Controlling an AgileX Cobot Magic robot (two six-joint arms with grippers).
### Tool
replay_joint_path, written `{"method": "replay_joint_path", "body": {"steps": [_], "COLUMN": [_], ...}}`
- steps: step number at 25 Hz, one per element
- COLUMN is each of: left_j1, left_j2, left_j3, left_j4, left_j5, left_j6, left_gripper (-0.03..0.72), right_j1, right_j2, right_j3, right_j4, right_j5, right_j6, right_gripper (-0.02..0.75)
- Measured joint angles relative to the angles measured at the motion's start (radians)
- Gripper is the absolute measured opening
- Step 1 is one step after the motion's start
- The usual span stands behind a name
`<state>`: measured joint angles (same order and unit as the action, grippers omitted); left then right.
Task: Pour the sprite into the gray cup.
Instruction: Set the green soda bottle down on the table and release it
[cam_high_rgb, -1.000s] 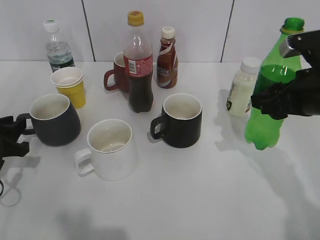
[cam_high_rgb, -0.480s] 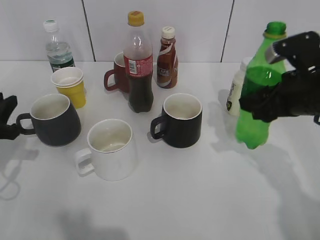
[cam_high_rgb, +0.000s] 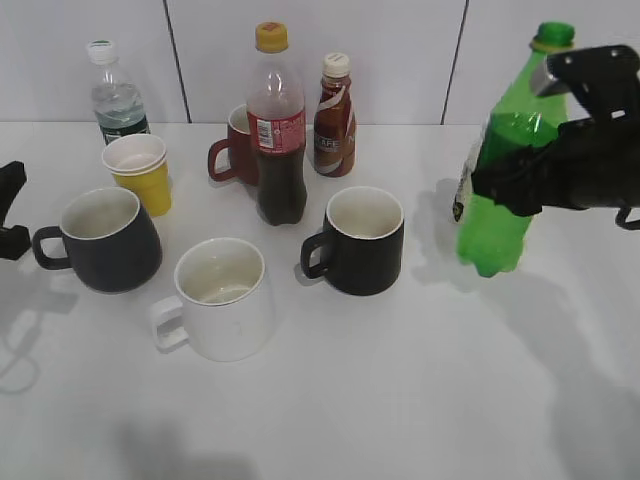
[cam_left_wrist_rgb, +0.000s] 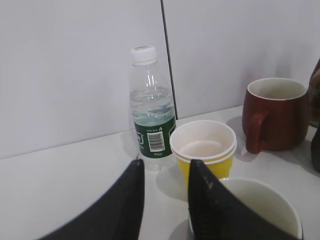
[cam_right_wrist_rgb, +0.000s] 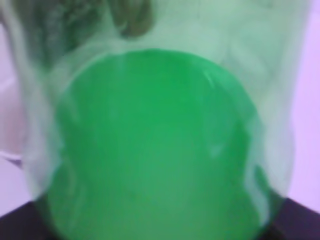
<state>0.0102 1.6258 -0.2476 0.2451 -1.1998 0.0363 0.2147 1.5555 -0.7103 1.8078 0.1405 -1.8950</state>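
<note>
The sprite (cam_high_rgb: 505, 150) is held up off the table at the right side, tilted a little, with its capped top near the wall. It is clamped around its middle by the right gripper (cam_high_rgb: 525, 185). In the right wrist view, almost everything is filled by the green bottle (cam_right_wrist_rgb: 160, 145).

The gray cup (cam_high_rgb: 105, 240) is found well apart from the bottle, at the far left of the white table (cam_high_rgb: 400, 400), with its handle turned to the left. The left gripper (cam_left_wrist_rgb: 165, 200) is seen just beside the cup's rim (cam_left_wrist_rgb: 265, 210), and its two black fingers are set a little apart with nothing between them.

Between bottle and cup, a black mug (cam_high_rgb: 360, 240) and a white mug (cam_high_rgb: 220, 298) are stood. Behind them a cola bottle (cam_high_rgb: 277, 125), a red mug (cam_left_wrist_rgb: 275, 112), a yellow cup (cam_left_wrist_rgb: 206, 150) and a water bottle (cam_left_wrist_rgb: 150, 117) are lined up near the wall.
</note>
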Motion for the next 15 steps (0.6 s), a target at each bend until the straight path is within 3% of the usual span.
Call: {"method": "replay_joint_path", "body": {"steps": [4,7,13,15], "left_j1": [0.000,0.000,0.000,0.000], "left_j2": [0.000,0.000,0.000,0.000], "left_j3": [0.000,0.000,0.000,0.000], "left_j4": [0.002,0.003,0.005,0.005], "left_j5": [0.000,0.000,0.001,0.001], "left_j6": [-0.001,-0.001,-0.001,-0.001], "left_gripper": [0.238,0.238,0.238,0.238], "right_j1": [0.017,0.021,0.040,0.040], "right_j2": [-0.087,-0.152,-0.187,-0.187], "right_j3": [0.000,0.000,0.037,0.057], "right_j4": [-0.130,-0.156,-0.180,-0.269], "right_j5": [-0.120,-0.165,-0.091,-0.027], "right_j6": [0.128,0.167,0.259,0.352], "right_gripper": [0.428,0.428,0.428,0.428]}}
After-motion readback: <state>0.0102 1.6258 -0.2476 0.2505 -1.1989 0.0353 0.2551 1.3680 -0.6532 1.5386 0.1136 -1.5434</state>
